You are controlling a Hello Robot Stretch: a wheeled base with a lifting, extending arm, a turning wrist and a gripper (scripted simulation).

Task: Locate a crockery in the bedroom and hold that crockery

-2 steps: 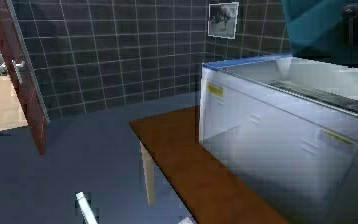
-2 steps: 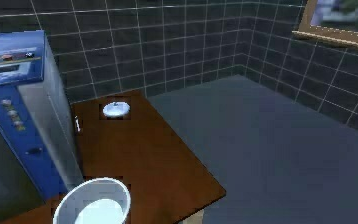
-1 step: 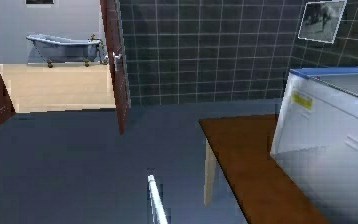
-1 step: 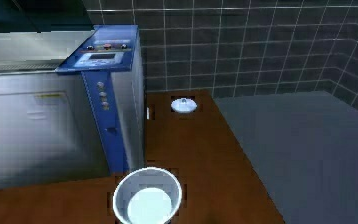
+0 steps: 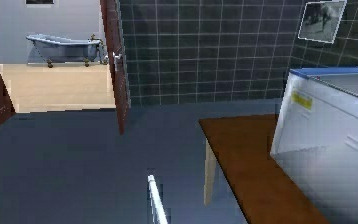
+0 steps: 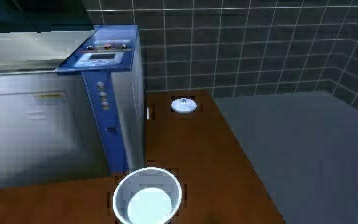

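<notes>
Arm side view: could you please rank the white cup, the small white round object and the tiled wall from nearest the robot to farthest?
1. White cup, at the bottom, left of middle.
2. Small white round object, farther out on the brown table.
3. Dark tiled wall, behind the table.

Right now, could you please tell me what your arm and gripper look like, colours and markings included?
These pictures give me nothing to describe of either. On the side where the arm reaches I see a brown table, a white cup, a small white round thing and a blue-edged grey machine.
</notes>
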